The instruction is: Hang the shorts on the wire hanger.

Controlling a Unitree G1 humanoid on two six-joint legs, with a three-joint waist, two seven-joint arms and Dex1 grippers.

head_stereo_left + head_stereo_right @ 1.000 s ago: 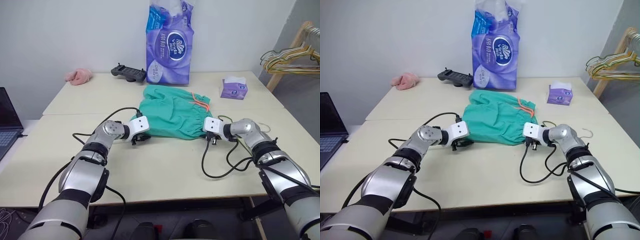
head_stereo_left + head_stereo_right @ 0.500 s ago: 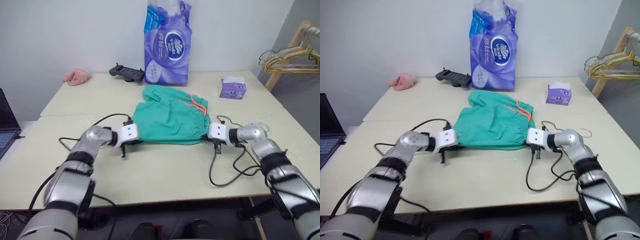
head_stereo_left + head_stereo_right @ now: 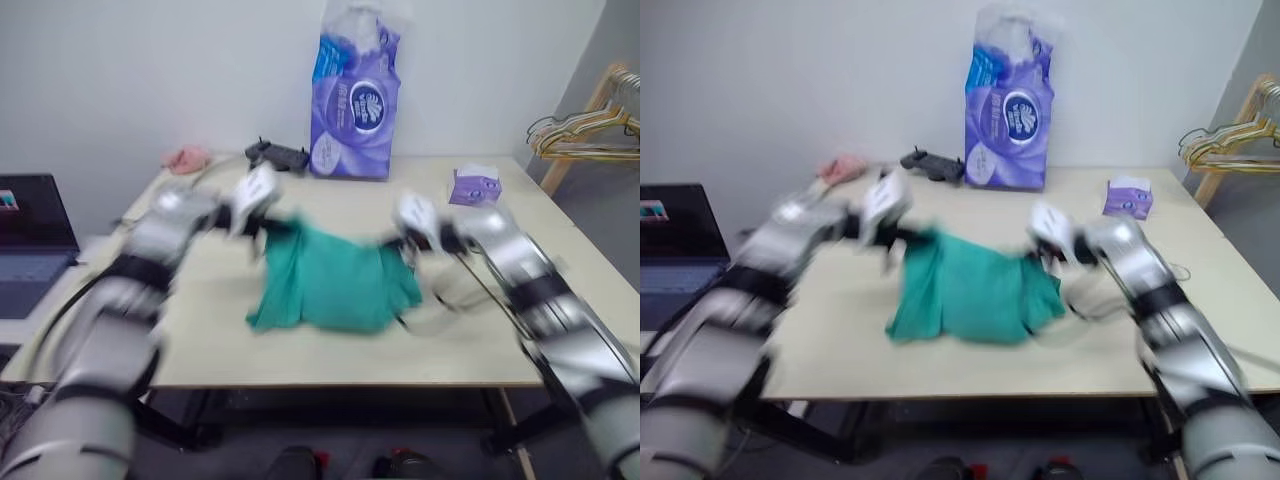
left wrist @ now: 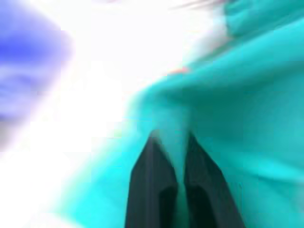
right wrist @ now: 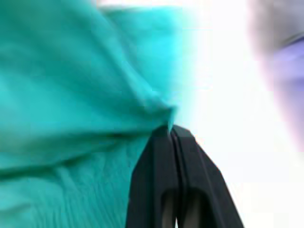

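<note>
Both pairs of jaws were closed tight on teal cloth. In the left wrist view the left gripper [image 4: 172,137] pinched a fold of the shorts [image 3: 335,285], and in the right wrist view the right gripper [image 5: 170,129] pinched another edge of them. In the left eye view the shorts hung between the two raised grippers at the centre of the frame, and the lower part of the cloth drooped toward the table [image 3: 470,355]. The step in hand seemed to be lifting the shorts and spreading them. No single dark wire hanger could be made out; a bunch of hangers [image 3: 585,125] sat at the far right edge. Next, I judged, the shorts had to be lowered onto the table and spread flat, with both grips kept firm.
</note>
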